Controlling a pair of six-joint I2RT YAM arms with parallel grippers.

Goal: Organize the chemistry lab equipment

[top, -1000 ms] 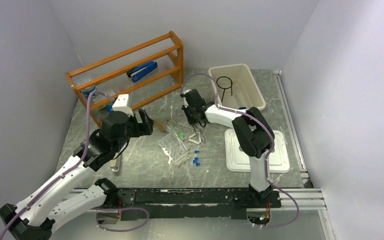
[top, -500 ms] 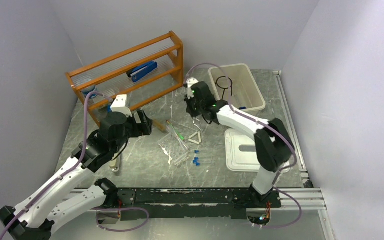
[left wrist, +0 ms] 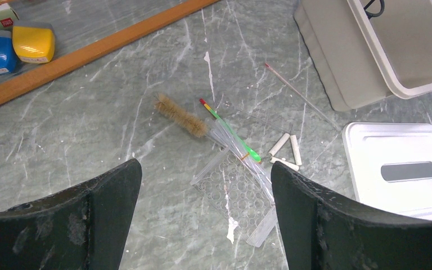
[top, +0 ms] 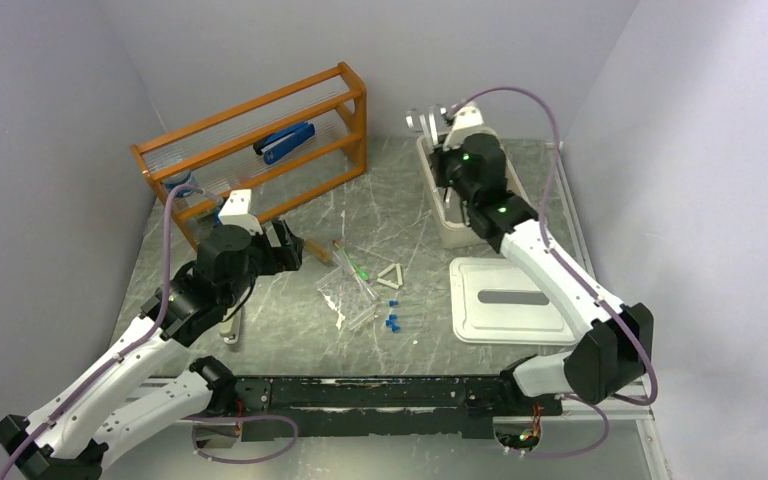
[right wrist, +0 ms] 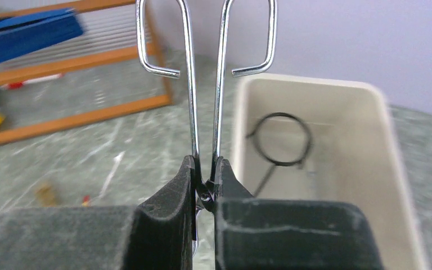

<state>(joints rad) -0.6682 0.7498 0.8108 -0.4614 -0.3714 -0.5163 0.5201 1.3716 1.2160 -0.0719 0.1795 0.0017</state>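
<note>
My right gripper (right wrist: pixel 204 169) is shut on the metal tweezers (right wrist: pixel 205 84), whose two hooked prongs point up and away. It hangs above the left rim of the white bin (right wrist: pixel 315 90), where the black wire ring stand (right wrist: pixel 281 140) lies. From the top view the tweezers (top: pixel 422 118) stick out past the bin's back corner. My left gripper (left wrist: pixel 205 169) is open and holds nothing, hovering over the clear plastic tube rack (left wrist: pixel 236 191). The white triangle (left wrist: pixel 286 152), a thin rod (left wrist: pixel 301 95) and a bristle brush (left wrist: pixel 181 115) lie close by. Blue-capped tubes (top: pixel 392 322) rest beside the rack.
A white lid (top: pixel 510 300) lies flat at the right of the table. The wooden shelf (top: pixel 260 140) at the back left holds the blue stapler (top: pixel 285 140). A beige oblong bar (top: pixel 228 325) lies under the left arm. Walls close in on both sides.
The right gripper shut on the tweezers at the table's middle, lifted them and swung back right to above the bin. The left arm has barely moved.
</note>
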